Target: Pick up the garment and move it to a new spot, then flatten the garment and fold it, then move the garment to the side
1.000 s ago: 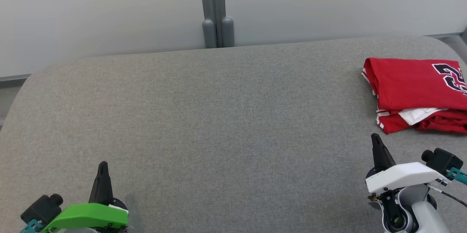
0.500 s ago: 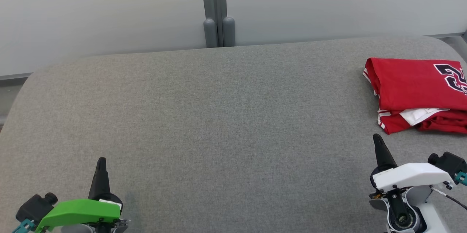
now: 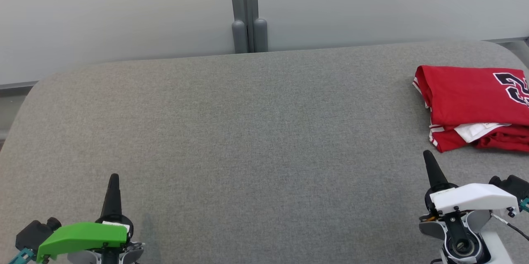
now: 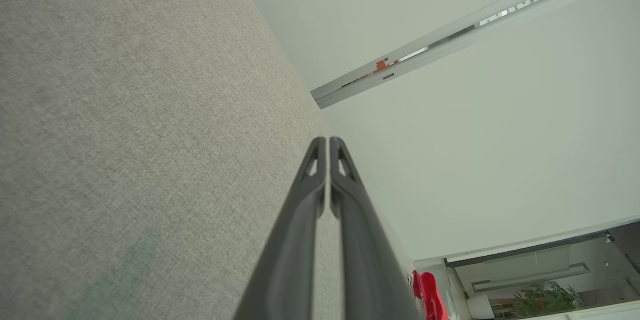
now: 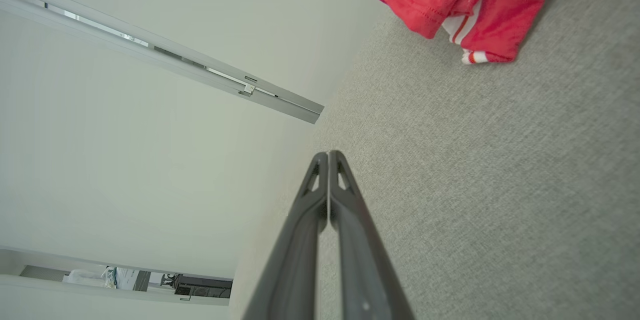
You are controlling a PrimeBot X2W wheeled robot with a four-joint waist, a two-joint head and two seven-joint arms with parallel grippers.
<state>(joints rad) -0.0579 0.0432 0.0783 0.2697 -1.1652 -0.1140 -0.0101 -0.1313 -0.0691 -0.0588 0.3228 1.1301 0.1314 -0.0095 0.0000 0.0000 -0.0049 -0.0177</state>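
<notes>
A folded red garment (image 3: 473,105) is seen at the far right of the grey table (image 3: 248,132), while the left gripper (image 3: 113,179) and right gripper (image 3: 427,156) are held empty, fingers pressed together.

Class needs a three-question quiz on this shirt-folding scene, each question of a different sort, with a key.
1. True or false: the red shirt lies folded on the right side of the grey table.
2. Which is nearer the shirt? A) left gripper B) right gripper
3. Fill in: both grippers are ____ and hold nothing.
Key: 1 true; 2 B; 3 shut.
</notes>
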